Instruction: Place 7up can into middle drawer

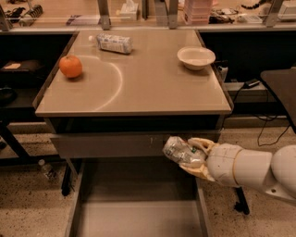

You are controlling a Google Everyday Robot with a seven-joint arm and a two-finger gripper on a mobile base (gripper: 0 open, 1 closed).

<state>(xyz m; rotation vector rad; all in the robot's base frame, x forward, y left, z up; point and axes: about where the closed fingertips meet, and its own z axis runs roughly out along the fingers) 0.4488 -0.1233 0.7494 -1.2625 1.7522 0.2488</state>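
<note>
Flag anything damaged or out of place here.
The can looks dented; the tool grips it above the right side of the open drawer. A bottle lies on its side near the far edge of the table.

Lab: benches (pixel 60 11), cables (pixel 267 124); hand (pixel 190 157) holds can (pixel 179 150) above drawer (pixel 134 217).
</note>
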